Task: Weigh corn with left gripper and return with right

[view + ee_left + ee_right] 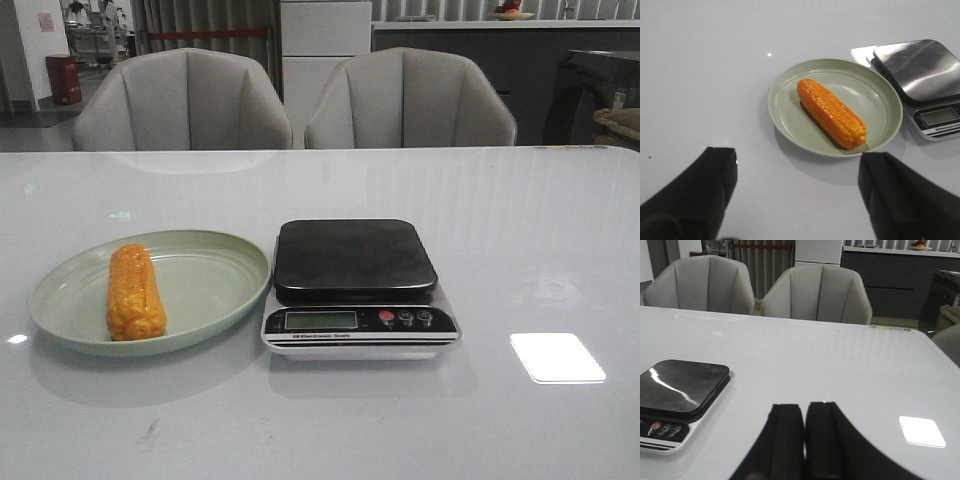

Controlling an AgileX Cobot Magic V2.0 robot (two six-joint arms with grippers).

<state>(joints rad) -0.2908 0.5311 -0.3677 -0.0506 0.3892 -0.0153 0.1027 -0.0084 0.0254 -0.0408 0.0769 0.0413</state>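
Nearest to me, the left gripper (797, 192) hangs over the pale surface (520, 260) with its black fingers (710, 187) spread wide apart and nothing between them. The right gripper (804, 440) sits well above the same surface, its fingers (785, 437) pressed together, clenched on nothing. Just beyond the left fingers lies the pale green plate (215, 290), and the corn (134, 292) rests on it, lying flat toward the plate's left side. Beside the plate, to its right, stands the kitchen scale (358, 285), its dark platform bare. Farther back, two grey chairs (410, 100) face the surface's far edge.
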